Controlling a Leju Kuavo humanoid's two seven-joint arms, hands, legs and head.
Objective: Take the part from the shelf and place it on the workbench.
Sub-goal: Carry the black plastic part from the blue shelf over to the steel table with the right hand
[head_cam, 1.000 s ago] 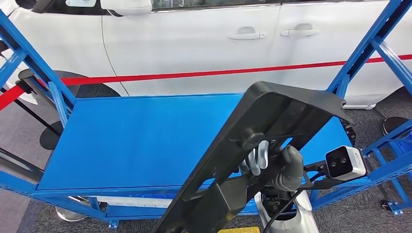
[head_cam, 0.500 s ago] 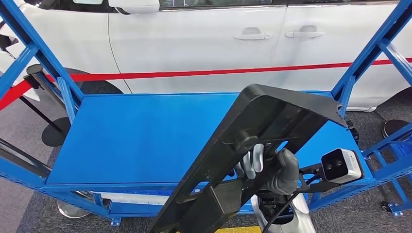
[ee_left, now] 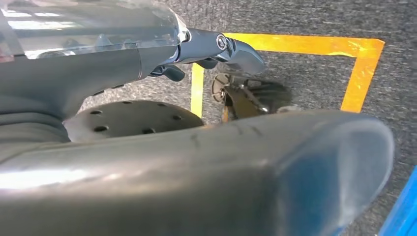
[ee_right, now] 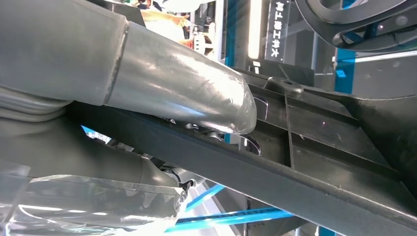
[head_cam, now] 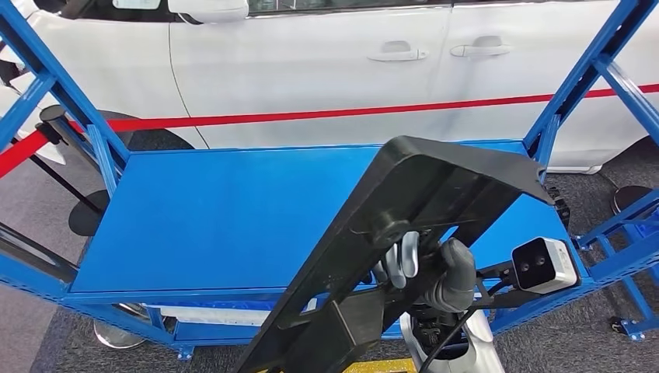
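Part (head_cam: 435, 194) gripped in right hand (head_cam: 435, 268), tilted above table (head_cam: 225, 217) near edge — lower flat, release only once seated; left hand open and empty.

The part (head_cam: 404, 233) slants up from the near edge toward the far right, over the right half of the bench (head_cam: 217, 225), and the right hand (head_cam: 435, 268) grips it from beneath, on its right side. A wrist camera (head_cam: 544, 264) sits just right of that hand. Frame uprights (head_cam: 74, 109) rise at both ends of the bench. Behind it runs a barrier tape (head_cam: 311, 116), and behind that a car (head_cam: 326, 62). The left hand (ee_left: 147, 177) hangs over floor tape (ee_left: 295, 44).
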